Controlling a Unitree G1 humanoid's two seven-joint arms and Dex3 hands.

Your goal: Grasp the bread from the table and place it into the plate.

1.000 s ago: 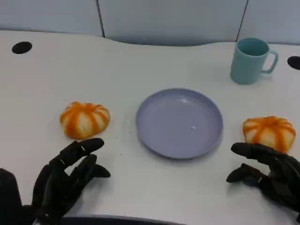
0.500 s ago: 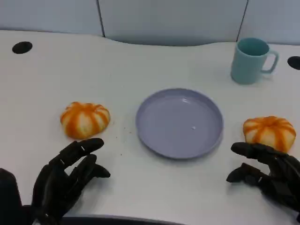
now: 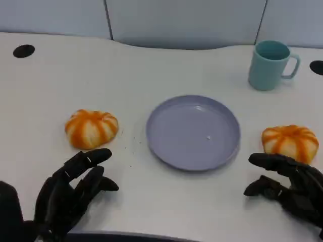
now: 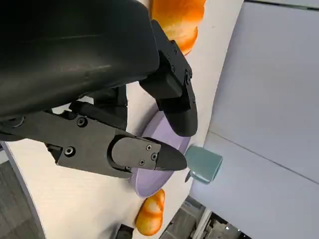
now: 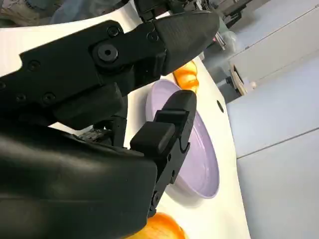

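Left robot hand [image 3: 75,194]: we see it low over the near left part of the bench [image 3: 151,65], fingers spread and reaching forward, holding nothing and touching no bread. Its longest fingertip stops just short of the left bread.
Right robot hand [image 3: 290,186]: we see it at the near right edge, fingers apart and loosely curved, empty. Its upper finger lies just beside the near side of the right bread; we cannot tell whether the two touch.
Left bread [image 3: 91,128]: an orange-and-cream striped bun resting on the bench to the left of the plate, apart from it, just beyond the left robot hand.
Right bread [image 3: 289,142]: a matching striped bun on the bench to the right of the plate, near its rim but not on it.
Plate [image 3: 193,132]: a round lavender plate in the middle of the bench, between the two buns. We see nothing lying in it.
Mug [image 3: 270,64]: a pale teal mug standing upright toward the far right, handle turned to the right, well apart from the plate.
Left wrist view: we see the left hand's fingers [image 4: 149,154] open, with the plate's rim [image 4: 149,186] and the mug [image 4: 204,164] past them, and a bun [image 4: 177,20] near the picture's edge.
Right wrist view: we see the right hand's fingers [image 5: 169,129] parted over the plate [image 5: 199,159], with nothing between them.
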